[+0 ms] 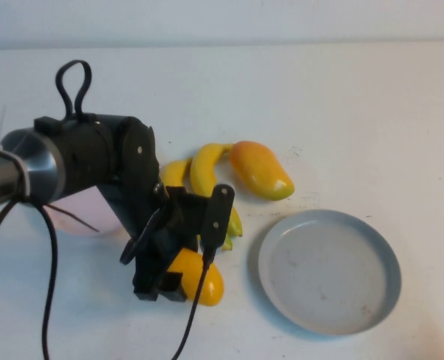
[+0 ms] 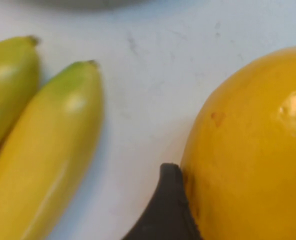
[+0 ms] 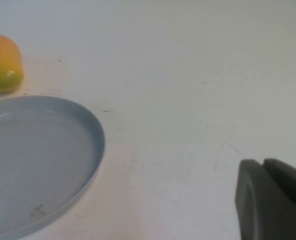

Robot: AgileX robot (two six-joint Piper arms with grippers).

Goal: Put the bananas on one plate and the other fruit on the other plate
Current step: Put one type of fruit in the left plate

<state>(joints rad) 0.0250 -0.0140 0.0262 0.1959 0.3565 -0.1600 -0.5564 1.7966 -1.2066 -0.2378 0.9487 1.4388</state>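
Observation:
My left gripper (image 1: pixel 171 283) is low at the table's front, its jaws around a plump orange-yellow mango (image 1: pixel 201 280). In the left wrist view one dark finger (image 2: pixel 163 215) presses that mango's (image 2: pixel 248 150) side; the other finger is out of view. Two bananas (image 1: pixel 203 174) lie side by side just behind the gripper and also show in the left wrist view (image 2: pixel 43 160). A second mango with a green tip (image 1: pixel 261 170) lies right of them. The grey-blue plate (image 1: pixel 328 270) is empty at the front right. The pink plate (image 1: pixel 83 214) is mostly hidden behind the left arm. My right gripper (image 3: pixel 268 200) is shut and empty over bare table.
The left arm and its black cable (image 1: pixel 196 315) cover the table's left middle. The right wrist view shows the grey-blue plate's rim (image 3: pixel 95 145) and the green-tipped mango (image 3: pixel 3 62) beyond it.

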